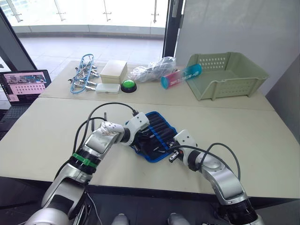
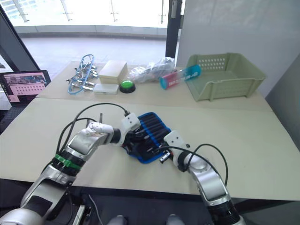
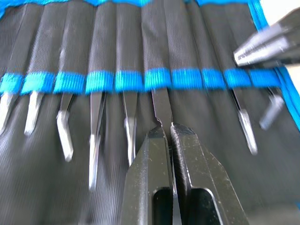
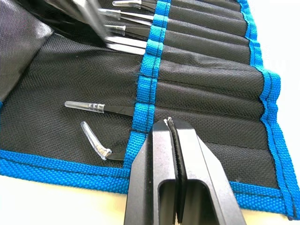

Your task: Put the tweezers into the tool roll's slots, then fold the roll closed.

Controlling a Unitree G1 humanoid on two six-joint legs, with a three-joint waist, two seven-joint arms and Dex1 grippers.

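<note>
The tool roll (image 1: 161, 124) lies open on the near table, black with blue edging. Several tweezers stand in its slots (image 3: 108, 42), their tips poking out below the blue band (image 3: 187, 78). My left gripper (image 3: 167, 129) is over the roll's inner face, shut on the tip of one slotted tweezer (image 3: 161, 104). My right gripper (image 4: 168, 124) is shut with nothing between its fingers, its tip resting on the pocket fabric at the roll's near-right end, beside two capped tweezers (image 4: 93, 108). In the left eye view the grippers sit at either side of the roll, left gripper (image 1: 142, 138) and right gripper (image 1: 172, 154).
On the far table stand a green basket (image 1: 227, 75), a pink-and-teal tube (image 1: 180, 76), a plastic bag (image 1: 152, 70), a green button (image 1: 128, 86), a white box (image 1: 114, 71) and a blue-framed tool bundle (image 1: 83, 72). A laptop (image 1: 23, 86) sits at the left.
</note>
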